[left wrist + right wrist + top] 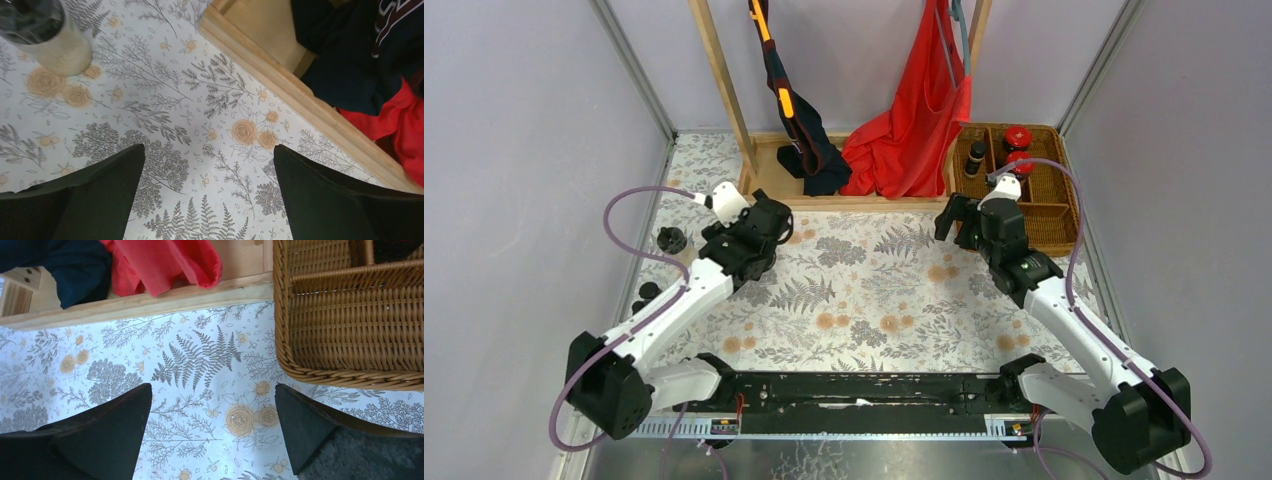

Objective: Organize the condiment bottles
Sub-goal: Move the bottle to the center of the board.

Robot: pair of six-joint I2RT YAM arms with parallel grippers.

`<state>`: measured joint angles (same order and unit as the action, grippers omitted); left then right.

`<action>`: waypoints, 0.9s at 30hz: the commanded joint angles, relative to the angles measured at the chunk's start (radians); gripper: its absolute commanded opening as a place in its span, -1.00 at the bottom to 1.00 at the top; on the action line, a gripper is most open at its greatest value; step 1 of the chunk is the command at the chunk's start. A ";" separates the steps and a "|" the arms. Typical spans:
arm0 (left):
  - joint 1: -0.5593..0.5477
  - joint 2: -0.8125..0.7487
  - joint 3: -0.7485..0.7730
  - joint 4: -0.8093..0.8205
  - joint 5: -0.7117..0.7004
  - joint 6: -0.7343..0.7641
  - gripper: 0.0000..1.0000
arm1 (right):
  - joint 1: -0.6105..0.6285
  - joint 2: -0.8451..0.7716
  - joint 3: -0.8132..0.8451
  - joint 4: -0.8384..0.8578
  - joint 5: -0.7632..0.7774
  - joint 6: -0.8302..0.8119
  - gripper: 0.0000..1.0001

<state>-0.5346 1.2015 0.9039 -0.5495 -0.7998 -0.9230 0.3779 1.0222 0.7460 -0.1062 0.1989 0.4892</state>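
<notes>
Bottles stand along the left edge of the floral cloth (864,290). One black-capped bottle (671,240) is near the left wall, and more dark caps (645,297) sit closer to the arm bases, touching the left arm's outline, so their bodies cannot be made out. The left gripper (779,222) hovers over the cloth just in front of the wooden rack (724,90), its fingers (95,195) spread wide with nothing between them. Its wrist camera shows a pale bottle (52,42) upright on the cloth, well off to one side of the fingers. A dark garment (809,150) and a red garment (914,120) hang from the rack. The right gripper (954,218) hangs just left of the wicker basket (1070,215), jaws likewise wide and empty. In the basket's rear compartments stand a dark bottle (975,157) and, one compartment to its right, two red-lidded jars (1017,137). The compartment nearest the gripper shows only bare weave.
</notes>
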 commanded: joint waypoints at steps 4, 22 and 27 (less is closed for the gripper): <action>0.049 -0.073 0.087 -0.146 -0.074 0.024 1.00 | 0.053 -0.036 -0.016 0.078 0.027 -0.026 0.99; 0.415 -0.065 0.144 -0.272 0.019 0.120 1.00 | 0.075 -0.057 -0.030 0.085 -0.023 -0.031 1.00; 0.499 -0.052 0.155 -0.277 0.046 0.154 1.00 | 0.085 -0.044 -0.035 0.093 -0.025 -0.031 0.99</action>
<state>-0.0864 1.1408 1.0264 -0.7910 -0.7776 -0.8124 0.4458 0.9890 0.7162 -0.0658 0.1894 0.4709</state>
